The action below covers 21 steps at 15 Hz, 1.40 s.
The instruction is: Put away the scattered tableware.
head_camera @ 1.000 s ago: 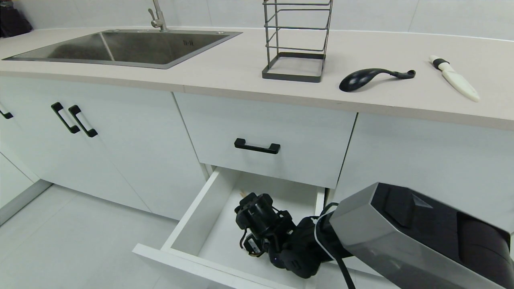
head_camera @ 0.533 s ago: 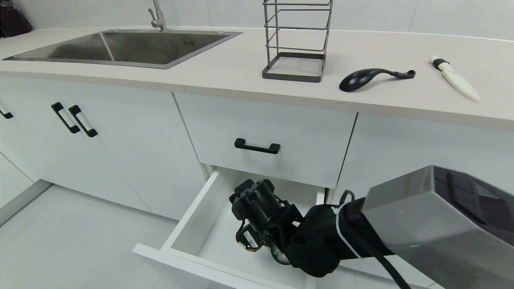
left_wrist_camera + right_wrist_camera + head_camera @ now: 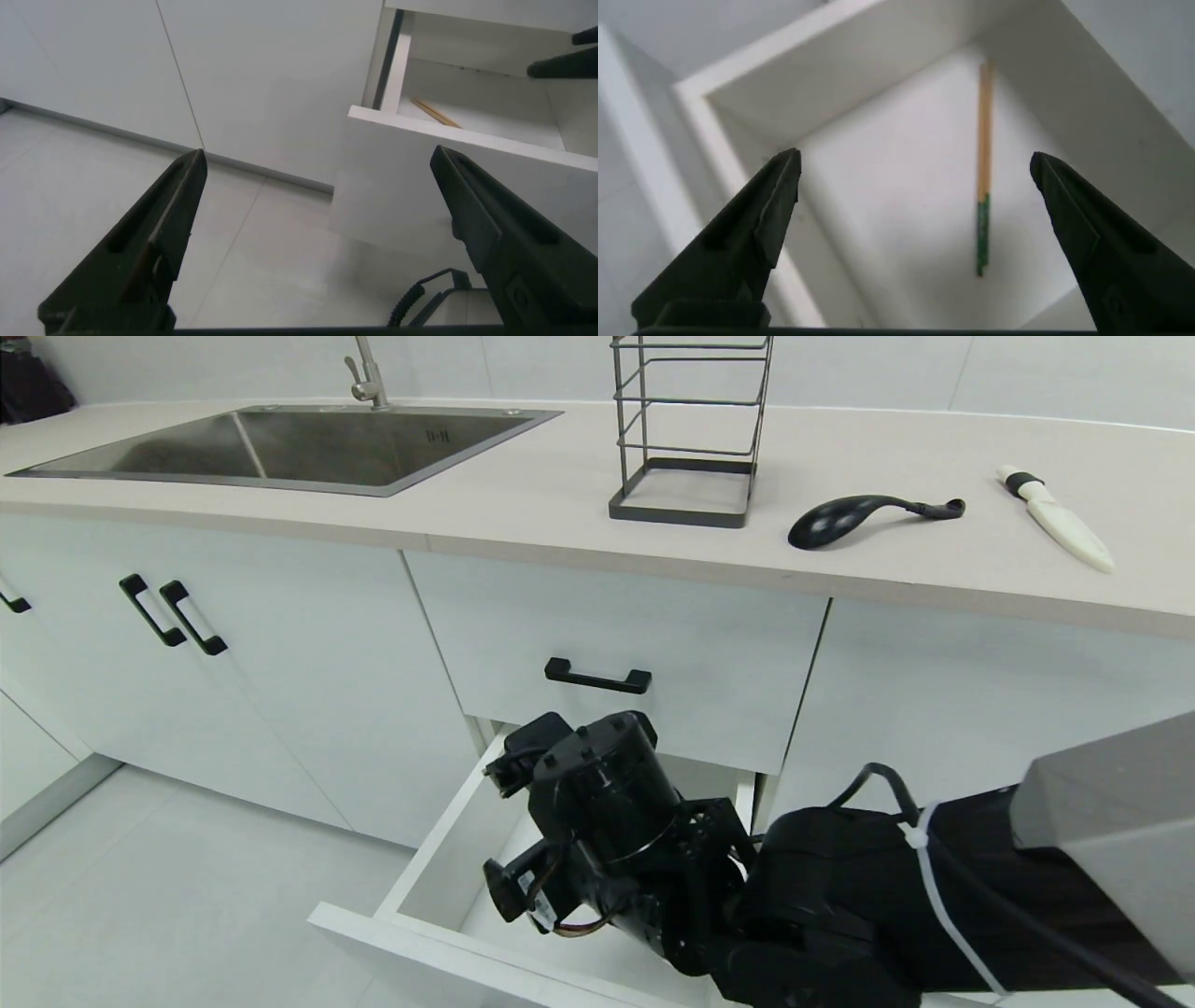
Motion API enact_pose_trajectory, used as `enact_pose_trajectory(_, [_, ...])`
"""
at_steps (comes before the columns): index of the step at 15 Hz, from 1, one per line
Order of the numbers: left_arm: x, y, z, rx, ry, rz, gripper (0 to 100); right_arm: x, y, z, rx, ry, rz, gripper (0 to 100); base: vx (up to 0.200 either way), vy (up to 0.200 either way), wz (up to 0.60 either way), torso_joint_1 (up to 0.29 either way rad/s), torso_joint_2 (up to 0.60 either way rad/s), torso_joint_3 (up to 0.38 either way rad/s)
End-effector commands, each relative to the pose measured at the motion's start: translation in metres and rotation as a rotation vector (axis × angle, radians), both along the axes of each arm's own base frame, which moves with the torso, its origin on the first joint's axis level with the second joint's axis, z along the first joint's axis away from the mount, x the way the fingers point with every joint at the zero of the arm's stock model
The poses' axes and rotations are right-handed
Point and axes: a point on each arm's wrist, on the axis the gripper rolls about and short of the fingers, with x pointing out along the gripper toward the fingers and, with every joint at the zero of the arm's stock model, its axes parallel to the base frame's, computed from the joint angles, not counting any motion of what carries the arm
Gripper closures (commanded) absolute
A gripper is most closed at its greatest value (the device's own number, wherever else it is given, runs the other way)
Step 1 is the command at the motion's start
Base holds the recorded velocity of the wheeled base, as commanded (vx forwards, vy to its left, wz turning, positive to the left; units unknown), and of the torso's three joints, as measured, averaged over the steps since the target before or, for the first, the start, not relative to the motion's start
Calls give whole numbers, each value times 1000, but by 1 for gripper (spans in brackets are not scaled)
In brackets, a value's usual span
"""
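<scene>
the pale counter (image 3: 523,513) runs across the head view, with a steel sink (image 3: 280,443) sunk into its left part. below it, under a closed drawer with a black handle (image 3: 597,676), a white drawer (image 3: 446,845) stands pulled out. the right arm comes in from the right, and its wrist hangs over the open drawer. a dark wire rack (image 3: 689,439) stands upright on the counter to the right of the sink.

the right gripper (image 3: 913,187) is released, its fingers spread wide with nothing between them, and it looks down into the drawer. the left gripper (image 3: 318,187) is likewise released and bare, well above the floor just beside the drawer's front corner.

a black spoon (image 3: 845,516) lies on the counter to the right of the rack, apart from it. a white knife (image 3: 1055,519) with a black band lies farther right, well apart from the spoon. wooden chopsticks (image 3: 981,168) with a green end lie flat on the drawer floor, near a side wall.
</scene>
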Motion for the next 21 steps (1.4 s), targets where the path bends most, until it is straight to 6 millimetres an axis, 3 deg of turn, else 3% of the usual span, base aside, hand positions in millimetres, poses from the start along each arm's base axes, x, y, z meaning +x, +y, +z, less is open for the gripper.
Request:
enact_pose_trajectory(1, [0, 0, 0, 0, 0, 0, 0, -21, -18, 14, 58, 2, 102, 0, 0, 0, 0, 0, 0, 0])
enact_pose_trajectory(4, [0, 0, 0, 0, 0, 0, 0, -43, -34, 18, 70, -26, 329, 0, 0, 0, 0, 0, 0, 0])
enact_pose_trajectory(7, [0, 0, 0, 0, 0, 0, 0, -43, -42, 5, -42, -130, 387, 0, 0, 0, 0, 0, 0, 0])
enact_pose_trajectory(11, [0, 0, 0, 0, 0, 0, 0, -37, -31, -11, -48, -123, 395, 0, 0, 0, 0, 0, 0, 0])
enact_pose_trajectory(15, [0, 0, 0, 0, 0, 0, 0, -27, -11, -10, -28, -142, 388, 0, 0, 0, 0, 0, 0, 0])
enact_pose_trajectory(21, [0, 0, 0, 0, 0, 0, 0, -19, -1, -15, -25, -148, 379, 0, 0, 0, 0, 0, 0, 0])
